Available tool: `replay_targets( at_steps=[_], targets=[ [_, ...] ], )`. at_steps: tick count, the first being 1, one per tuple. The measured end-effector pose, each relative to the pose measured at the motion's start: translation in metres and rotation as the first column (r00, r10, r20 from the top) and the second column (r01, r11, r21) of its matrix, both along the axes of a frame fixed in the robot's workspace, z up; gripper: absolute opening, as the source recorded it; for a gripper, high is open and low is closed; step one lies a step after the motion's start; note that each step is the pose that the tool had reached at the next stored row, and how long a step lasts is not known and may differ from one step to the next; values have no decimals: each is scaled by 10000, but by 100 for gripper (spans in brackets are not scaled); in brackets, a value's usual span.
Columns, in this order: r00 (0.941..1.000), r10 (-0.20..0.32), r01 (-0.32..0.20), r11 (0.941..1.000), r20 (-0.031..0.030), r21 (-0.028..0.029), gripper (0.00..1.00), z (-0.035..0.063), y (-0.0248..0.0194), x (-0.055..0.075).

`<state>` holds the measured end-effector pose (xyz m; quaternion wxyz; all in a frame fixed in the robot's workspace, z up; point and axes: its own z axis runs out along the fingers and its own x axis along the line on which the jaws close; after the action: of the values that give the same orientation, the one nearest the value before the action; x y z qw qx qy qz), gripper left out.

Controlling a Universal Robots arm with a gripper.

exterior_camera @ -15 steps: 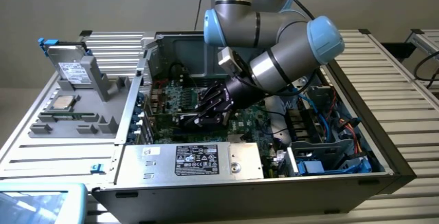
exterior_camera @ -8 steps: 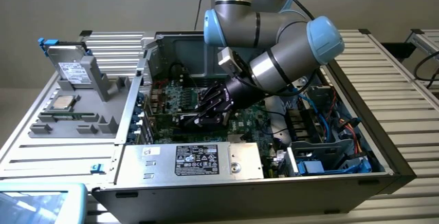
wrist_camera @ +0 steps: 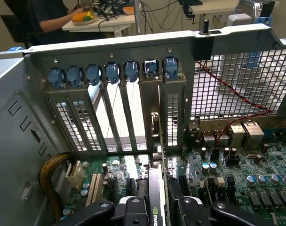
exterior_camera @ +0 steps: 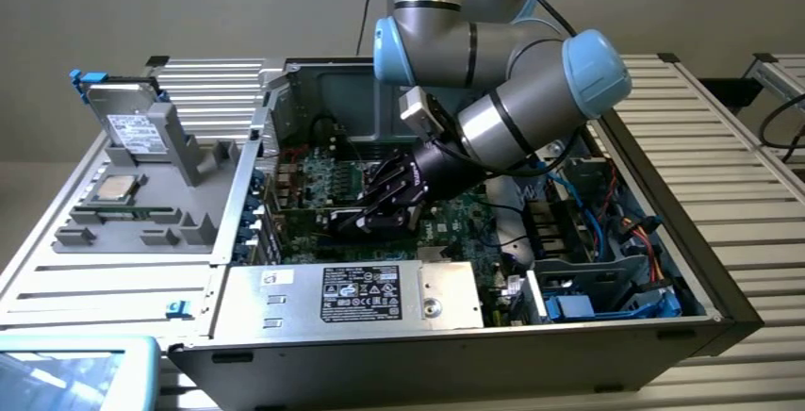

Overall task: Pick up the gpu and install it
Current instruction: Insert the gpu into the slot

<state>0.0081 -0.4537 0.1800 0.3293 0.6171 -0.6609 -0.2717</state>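
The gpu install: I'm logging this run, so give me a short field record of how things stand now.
gpu: card held on edge between the jaws, its bracket end toward the case's rear slot wall
gripper: low inside the open computer case, shut on the card
motherboard: green board under the card
slot wall: row of blue retention clips along its top
power supply: silver box at the case's near edge

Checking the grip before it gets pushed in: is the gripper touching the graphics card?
Touching. In the wrist view the gripper has its black fingers pressed against both sides of the upright graphics card.
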Motion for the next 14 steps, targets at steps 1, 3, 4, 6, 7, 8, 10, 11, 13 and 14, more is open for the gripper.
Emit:
replay_targets(
  at_steps=[1,3,4,6,7,8,10,11,13,14],
  targets=[
    [10000,0,0,10000,3,-1,28,0,0,0],
    [10000,2,-2,10000,12,-2,28,-1,0,0],
    [10000,2,-2,10000,12,-2,28,0,0,0],
    [10000,2,-2,10000,12,-2,28,-1,0,0],
    [10000,2,-2,10000,12,-2,28,-1,0,1],
    [10000,2,-2,10000,12,-2,28,-1,0,0],
    [10000,4,-4,10000,12,-2,28,-1,1,0],
    [10000,4,-4,10000,12,-3,28,0,1,-1],
    [10000,4,-4,10000,14,-4,28,0,2,-4],
    [10000,4,-4,10000,14,-4,28,0,2,-7]
  ],
)
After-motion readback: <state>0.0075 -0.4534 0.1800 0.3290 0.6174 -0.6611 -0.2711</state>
